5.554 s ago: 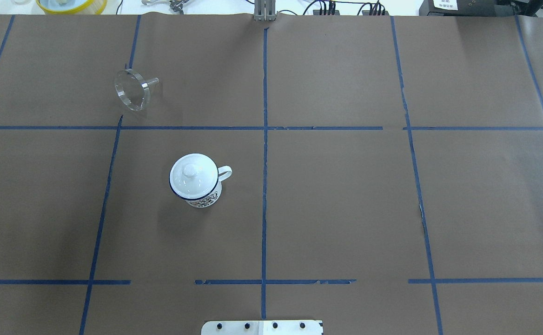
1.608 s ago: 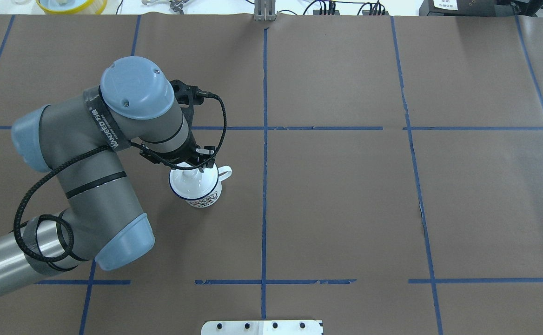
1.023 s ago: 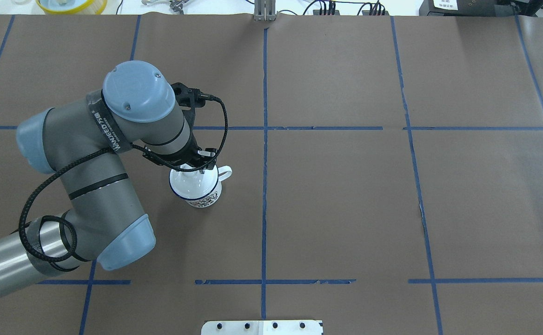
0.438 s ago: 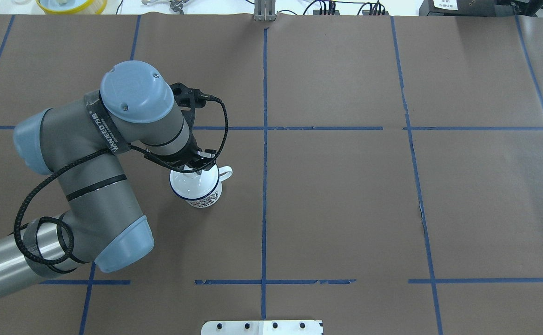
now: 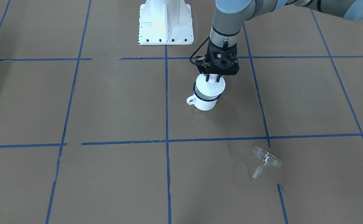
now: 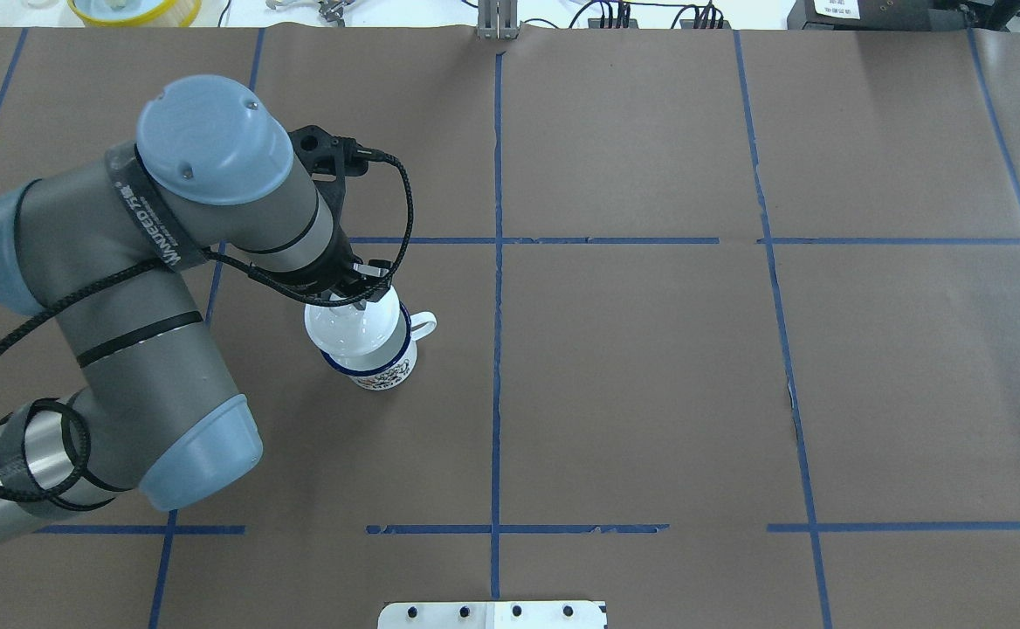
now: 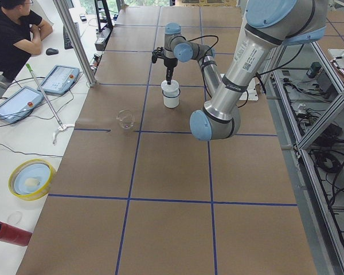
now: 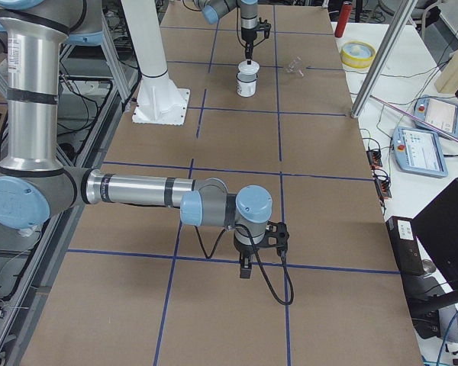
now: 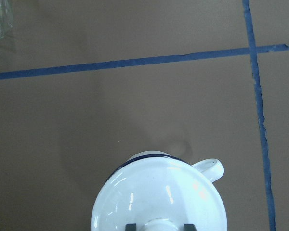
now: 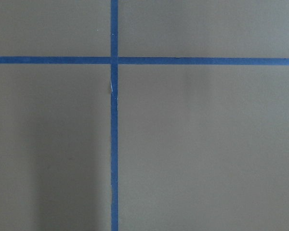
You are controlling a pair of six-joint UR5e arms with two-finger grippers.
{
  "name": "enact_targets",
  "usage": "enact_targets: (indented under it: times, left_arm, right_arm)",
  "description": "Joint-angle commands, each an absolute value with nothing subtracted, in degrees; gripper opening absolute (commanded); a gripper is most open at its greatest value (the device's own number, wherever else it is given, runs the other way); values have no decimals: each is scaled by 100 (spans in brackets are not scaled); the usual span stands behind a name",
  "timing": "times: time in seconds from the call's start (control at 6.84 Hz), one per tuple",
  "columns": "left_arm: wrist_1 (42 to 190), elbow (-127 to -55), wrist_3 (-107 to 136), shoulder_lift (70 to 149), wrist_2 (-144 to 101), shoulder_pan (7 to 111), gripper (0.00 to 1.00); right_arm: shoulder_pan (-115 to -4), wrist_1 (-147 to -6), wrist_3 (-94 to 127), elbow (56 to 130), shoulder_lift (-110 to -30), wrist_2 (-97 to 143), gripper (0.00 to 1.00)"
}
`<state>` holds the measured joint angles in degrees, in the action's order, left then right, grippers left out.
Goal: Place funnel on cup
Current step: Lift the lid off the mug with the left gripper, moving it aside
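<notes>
On the robot's left half of the worktop (image 5: pixel 107 102), the left tool (image 5: pixel 213 78) points straight down over the cup (image 5: pixel 204 105). Its two fingers (image 9: pixel 130 226) are closed on the knob (image 9: pixel 159 224) of a white round lid (image 5: pixel 213 88). The lid hangs in that grip above the cup's mouth, slightly off-centre. The overhead view suggests a small gap between lid and rim, but contact at some point cannot be ruled out.

The cup is a small white enamel mug, standing upright. It has a dark blue rim, a loop handle (image 5: pixel 191 100) and a dark printed pattern low on its wall. Its interior is hidden by the lid.

The funnel (image 5: pixel 264 160) lies on its side on the worktop, well apart from the cup, in a taped square farther from the robot. It is clear and colourless, with a wide flared rim tilted upward and a short narrow spout angled down to the paper. In the overhead view the left arm (image 6: pixel 204 210) covers it completely. In the left wrist view only an edge shows, cut off at the top left corner.

The right tool (image 8: pixel 244 269) hangs low over the worktop, far from both items. It appears only in a side view, so whether it is open or closed cannot be told. Its wrist camera shows brown paper and crossing blue tape lines (image 10: pixel 114 144).

The white base plate (image 5: pixel 165 21) of the robot mount is fixed behind the cup. Beyond the worktop's far edge sit an operator (image 7: pixel 14 31), two tablets (image 7: pixel 60 79) and a yellow-rimmed dish (image 7: pixel 31 179).
</notes>
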<state>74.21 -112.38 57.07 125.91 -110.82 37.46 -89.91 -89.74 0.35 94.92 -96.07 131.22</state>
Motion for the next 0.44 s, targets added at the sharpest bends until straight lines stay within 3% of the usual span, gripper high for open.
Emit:
enact_targets:
  times: [0.0,0.29]
  left_arm:
    - [7102,-11513,4979,12525,-11074,4155,0]
    - [7844,-11918,4658,11395,-11083,4184,0]
  right_arm:
    - [-8991,-8974,35,9492,-9606,13122,100]
    - [-8991,-8974,35,9483,-9615,13122,100]
